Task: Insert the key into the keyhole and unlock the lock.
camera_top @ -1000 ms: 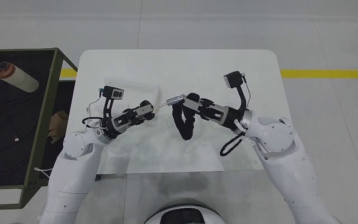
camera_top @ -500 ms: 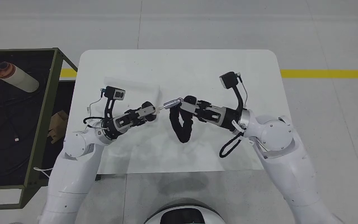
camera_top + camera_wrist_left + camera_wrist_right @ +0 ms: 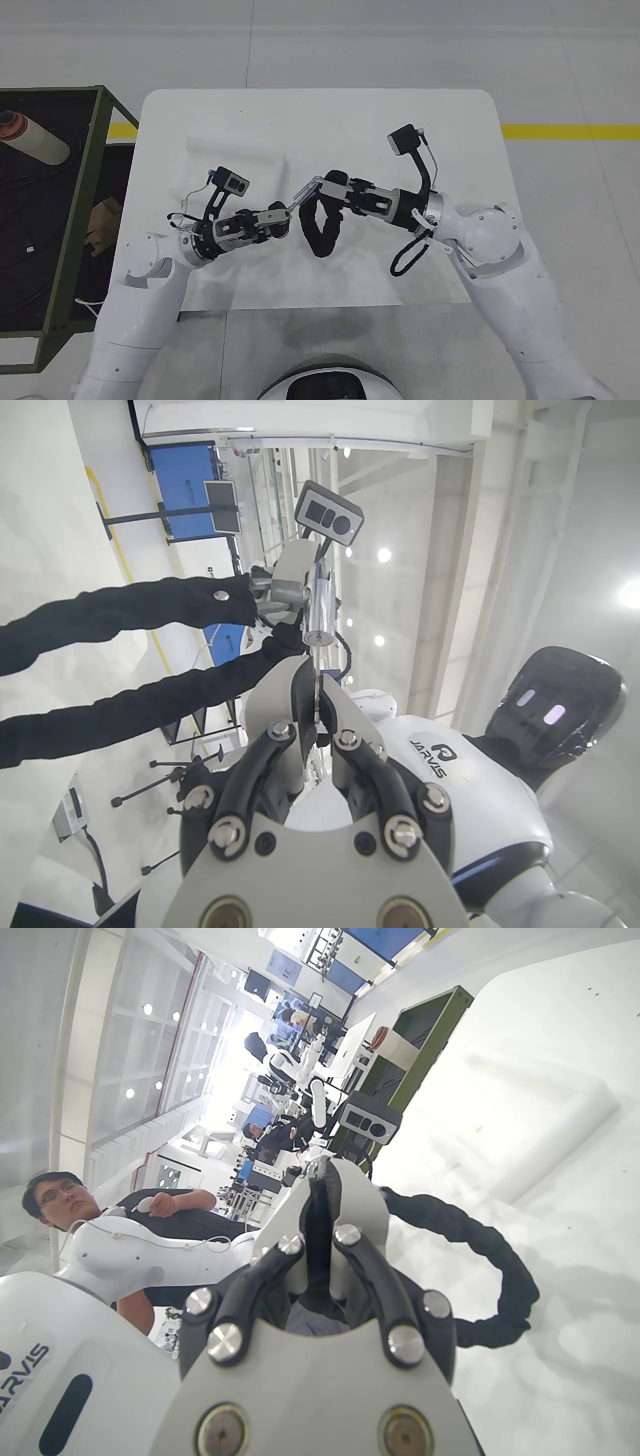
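Note:
A cable lock is held in the air over the white table. It has a silver cylinder and a black fabric-covered cable loop that hangs down above the table. My right gripper is shut on the lock where the cable meets the cylinder. My left gripper is shut on a small metal key. The key's tip sits at the keyhole in the cylinder's end face. How deep it reaches is unclear.
A flat white pad lies on the table behind the left arm. A green-framed cart holding a roll stands off the table's left edge. The table's right half is bare.
My left arm has swung toward the table's front and turned its wrist, bringing the key in line with the cylinder's end. The right gripper has carried the lock slightly left.

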